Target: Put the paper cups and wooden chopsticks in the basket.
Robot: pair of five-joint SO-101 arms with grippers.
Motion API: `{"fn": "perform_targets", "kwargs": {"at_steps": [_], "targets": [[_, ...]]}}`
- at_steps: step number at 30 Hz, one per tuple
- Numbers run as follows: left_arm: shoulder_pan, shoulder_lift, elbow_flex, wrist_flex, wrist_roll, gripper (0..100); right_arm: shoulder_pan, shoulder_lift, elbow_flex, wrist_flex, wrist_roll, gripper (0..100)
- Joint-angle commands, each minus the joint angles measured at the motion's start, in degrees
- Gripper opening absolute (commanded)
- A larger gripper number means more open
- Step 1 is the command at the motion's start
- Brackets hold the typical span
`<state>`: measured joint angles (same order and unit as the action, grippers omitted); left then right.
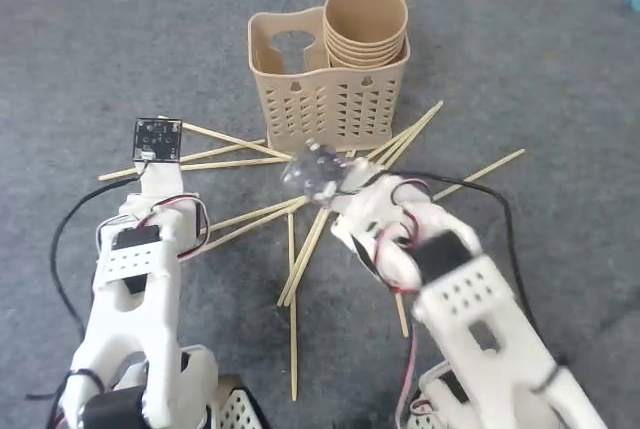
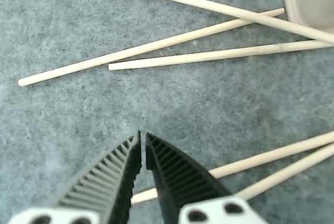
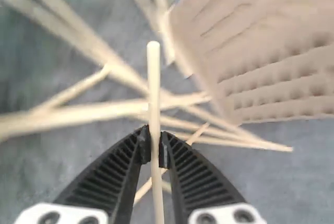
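A stack of paper cups [image 1: 365,19] is seen standing in the right part of the basket [image 1: 300,109], which is set at the far middle of the grey counter [image 1: 560,79]. Wooden chopsticks [image 1: 293,349] are scattered over the counter on the near side of the basket, spreading to left and right. One chopstick [image 3: 153,78] is clamped between the fingers of the right tool [image 3: 153,132], close to the basket's near wall. The left tool [image 2: 143,138] is held over the counter further left, its fingers brought together on nothing, with chopsticks lying around it.
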<state>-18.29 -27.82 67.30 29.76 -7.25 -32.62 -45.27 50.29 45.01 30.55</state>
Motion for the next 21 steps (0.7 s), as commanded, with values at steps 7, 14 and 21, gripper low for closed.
{"fn": "perform_targets", "kwargs": {"at_steps": [7, 14, 21], "targets": [[-4.3, -0.3, -2.8, -6.7, 6.8, 2, -0.3, -15.2, -6.4, -17.4, -22.6, 0.7], [-10.0, 0.1, -2.8, -13.4, 12.7, 2, -0.3, -6.5, -15.5, -35.3, -30.9, 0.9], [-11.6, 0.2, -2.7, -15.6, 18.3, 11, -0.2, 13.2, -31.4, -45.7, -33.4, 0.9]]}}
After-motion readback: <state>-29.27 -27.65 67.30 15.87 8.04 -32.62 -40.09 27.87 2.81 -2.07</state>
